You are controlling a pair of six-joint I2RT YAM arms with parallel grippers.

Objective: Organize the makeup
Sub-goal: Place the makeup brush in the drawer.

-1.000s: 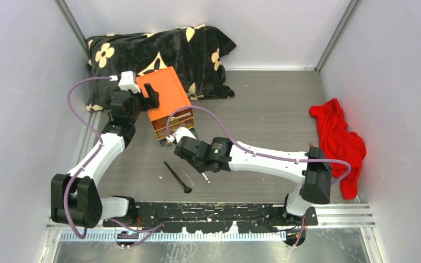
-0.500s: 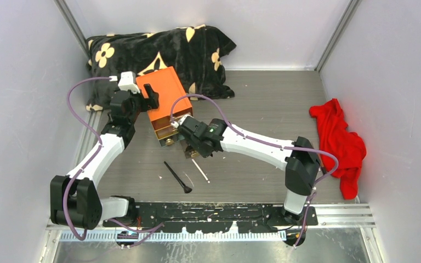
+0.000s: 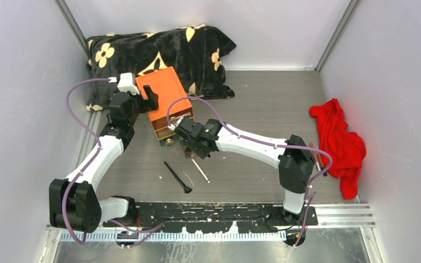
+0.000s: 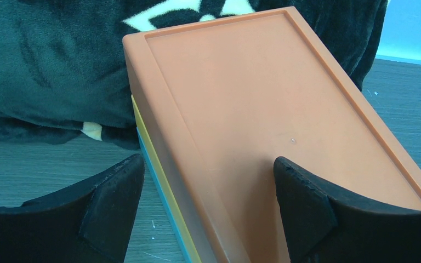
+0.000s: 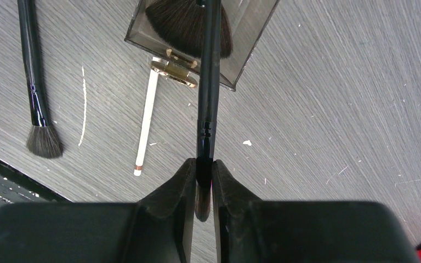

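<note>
Right jaws are clamped on a thin black brush (image 5: pixel 208 82), pinched low near the bristle end. Its handle runs up-frame over the open clear drawer (image 5: pixel 252 44) at top centre of the wrist view, and a fluffy brush (image 5: pixel 181 24) is already inside. Left jaws are open, straddling the left edge of the orange box (image 4: pixel 263 109); can't tell if they touch it.

Suggest lining the handle up with the drawer's long axis, dropping it low, and releasing only once the bristle end clears the front lip. Don't shove the drawer.

Left on the tabletop (image 3: pixel 263 109), lower centre: black brush (image 3: pixel 176 176), white pencil (image 3: pixel 200 170).
</note>
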